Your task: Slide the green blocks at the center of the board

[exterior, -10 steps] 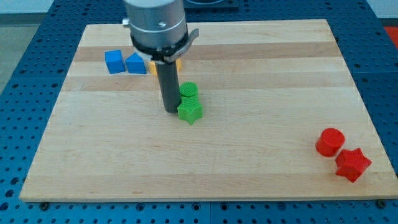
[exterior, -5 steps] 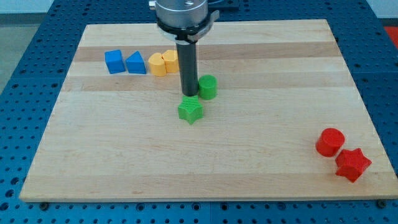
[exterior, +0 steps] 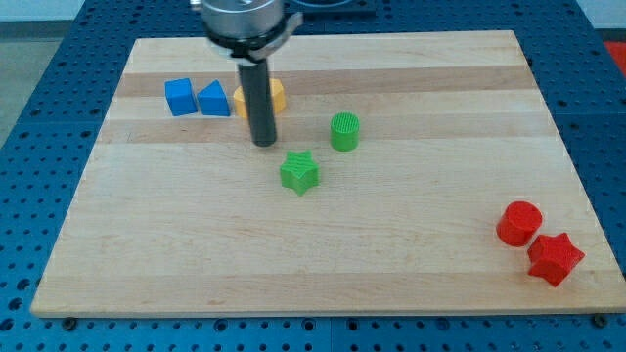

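A green star block [exterior: 299,172] lies near the middle of the wooden board [exterior: 411,244]. A green cylinder [exterior: 344,131] stands apart from it, up and to the right. My tip [exterior: 263,144] is on the board up and to the left of the green star, left of the green cylinder, touching neither. The rod stands in front of two yellow blocks [exterior: 275,95] and partly hides them.
A blue cube [exterior: 179,97] and a blue wedge-shaped block [exterior: 213,99] sit at the upper left beside the yellow blocks. A red cylinder [exterior: 518,223] and a red star [exterior: 555,258] sit at the lower right corner.
The green cylinder was pushed off the star, up and to the right. My tip then moved back left, away from both green blocks. The green star stayed put.
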Action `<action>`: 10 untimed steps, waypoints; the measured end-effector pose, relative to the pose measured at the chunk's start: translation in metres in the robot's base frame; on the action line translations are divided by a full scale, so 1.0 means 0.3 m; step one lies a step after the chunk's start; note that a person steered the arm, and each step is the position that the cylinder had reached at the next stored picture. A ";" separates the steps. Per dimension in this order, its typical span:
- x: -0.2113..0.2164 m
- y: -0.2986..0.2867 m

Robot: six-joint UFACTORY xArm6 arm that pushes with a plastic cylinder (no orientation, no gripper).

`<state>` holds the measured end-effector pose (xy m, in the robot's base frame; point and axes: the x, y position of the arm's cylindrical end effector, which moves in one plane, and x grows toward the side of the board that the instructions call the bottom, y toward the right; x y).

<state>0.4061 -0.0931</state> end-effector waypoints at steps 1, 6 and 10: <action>0.111 -0.048; 0.158 0.277; -0.007 0.277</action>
